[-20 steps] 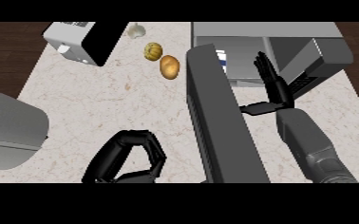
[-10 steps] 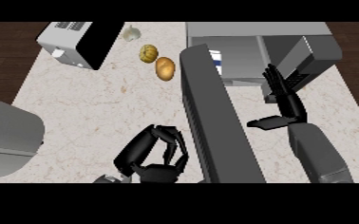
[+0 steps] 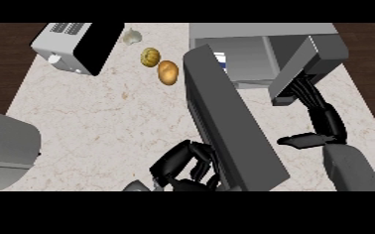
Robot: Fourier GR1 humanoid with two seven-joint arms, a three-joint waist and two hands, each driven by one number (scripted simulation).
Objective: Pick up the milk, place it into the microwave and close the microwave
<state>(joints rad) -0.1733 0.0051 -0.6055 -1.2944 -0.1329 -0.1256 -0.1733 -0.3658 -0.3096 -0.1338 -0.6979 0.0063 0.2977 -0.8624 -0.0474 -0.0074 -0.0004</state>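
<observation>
Right hand point(image 3: 319, 114) now drawn back, open and empty, right of milk point(image 3: 219, 61) inside microwave point(image 3: 249, 34).

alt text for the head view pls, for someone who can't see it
The left robot hand, fingers curled, sits against the open microwave door, while the right robot hand is by the microwave's right side, fingers straight. A toaster, garlic and two round brownish foods sit on the marble counter.

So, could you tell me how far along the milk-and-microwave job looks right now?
The milk appears to sit inside the microwave already. In hand: the left hand, fingers curled, is beside the open door. The right hand is by the microwave's right side. Left: closing the door.
</observation>
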